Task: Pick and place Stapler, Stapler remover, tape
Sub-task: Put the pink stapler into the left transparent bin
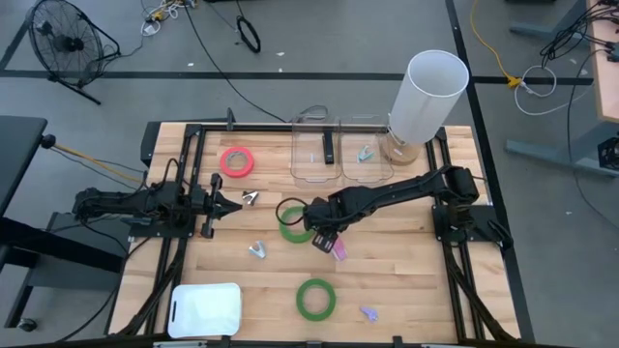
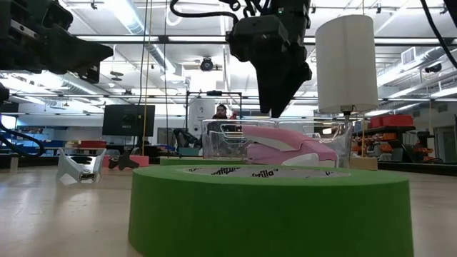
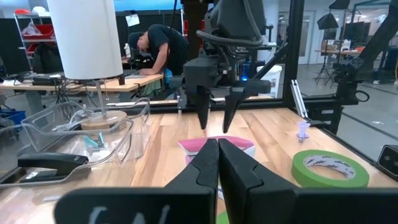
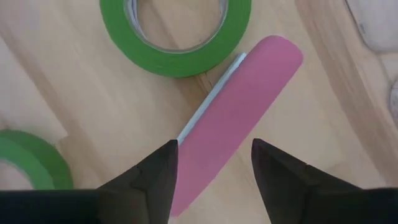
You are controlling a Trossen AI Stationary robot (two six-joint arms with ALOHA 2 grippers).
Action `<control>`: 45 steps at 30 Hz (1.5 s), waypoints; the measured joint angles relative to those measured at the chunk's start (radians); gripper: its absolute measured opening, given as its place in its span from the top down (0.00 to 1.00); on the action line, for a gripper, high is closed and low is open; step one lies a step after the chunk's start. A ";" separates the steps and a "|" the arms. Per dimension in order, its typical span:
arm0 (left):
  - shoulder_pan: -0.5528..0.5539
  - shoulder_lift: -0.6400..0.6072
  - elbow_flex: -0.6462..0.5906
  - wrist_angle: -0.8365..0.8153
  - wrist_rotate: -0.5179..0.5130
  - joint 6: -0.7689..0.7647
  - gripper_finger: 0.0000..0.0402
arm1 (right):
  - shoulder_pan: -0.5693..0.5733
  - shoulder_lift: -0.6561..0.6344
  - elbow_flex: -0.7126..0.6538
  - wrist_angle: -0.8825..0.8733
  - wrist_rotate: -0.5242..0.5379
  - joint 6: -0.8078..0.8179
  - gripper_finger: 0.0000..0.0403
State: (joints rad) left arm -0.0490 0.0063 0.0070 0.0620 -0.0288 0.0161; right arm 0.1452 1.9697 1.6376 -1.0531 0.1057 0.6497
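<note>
A pink stapler (image 1: 339,250) lies flat on the wooden table (image 1: 406,261) near its middle. My right gripper (image 1: 326,239) hangs open just above it, pointing down, one finger on either side of the stapler (image 4: 236,106) and clear of it. One green tape roll (image 1: 293,222) lies flat beside the stapler, another (image 1: 315,298) nearer the front edge, and a pink-red roll (image 1: 237,161) at the far left. My left gripper (image 1: 224,201) is shut and empty at the left, pointing at the middle. Silver staple removers (image 1: 250,198) (image 1: 257,250) and a purple one (image 1: 368,312) lie loose.
Two clear bins (image 1: 338,150) stand at the far edge, holding a black stapler (image 1: 328,145) and a staple remover (image 1: 365,153). A tall white cylinder (image 1: 426,97) stands at their right. A white board (image 1: 205,309) lies at the near left. A person (image 3: 155,46) bends over a desk beyond the table.
</note>
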 joint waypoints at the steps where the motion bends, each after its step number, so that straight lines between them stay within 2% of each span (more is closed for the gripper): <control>1: 0.000 0.000 0.000 0.000 0.000 -0.006 0.96 | 0.000 0.000 -0.006 0.007 0.001 0.010 0.49; 9: 0.000 0.000 0.000 -0.001 0.000 -0.008 0.96 | 0.000 0.000 -0.106 0.113 -0.003 0.050 0.48; 19: 0.000 0.000 0.000 -0.001 0.000 -0.007 0.96 | -0.011 -0.004 -0.205 0.168 0.023 0.101 0.41; 23: 0.000 0.000 0.000 -0.001 0.000 -0.007 0.96 | -0.017 -0.007 -0.245 0.199 0.029 0.129 0.47; 27: 0.000 0.000 0.000 -0.001 0.000 -0.006 0.96 | -0.014 -0.008 -0.246 0.205 0.022 0.132 0.67; 28: 0.000 0.000 0.000 -0.001 0.000 -0.006 0.96 | -0.011 -0.008 -0.246 0.205 0.027 0.131 0.68; 35: 0.000 0.000 0.000 -0.002 0.000 -0.006 0.96 | -0.002 -0.017 -0.224 0.183 0.033 0.100 0.68; 39: 0.000 0.000 0.000 -0.010 0.000 -0.006 0.96 | -0.001 -0.020 -0.150 0.108 0.023 0.062 0.68; 45: 0.000 0.000 0.000 -0.012 0.000 -0.006 0.96 | -0.004 -0.021 -0.018 -0.013 0.075 0.013 0.68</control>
State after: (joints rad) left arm -0.0494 0.0063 0.0068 0.0498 -0.0290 0.0101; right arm 0.1412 1.9484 1.6194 -1.0662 0.1806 0.6627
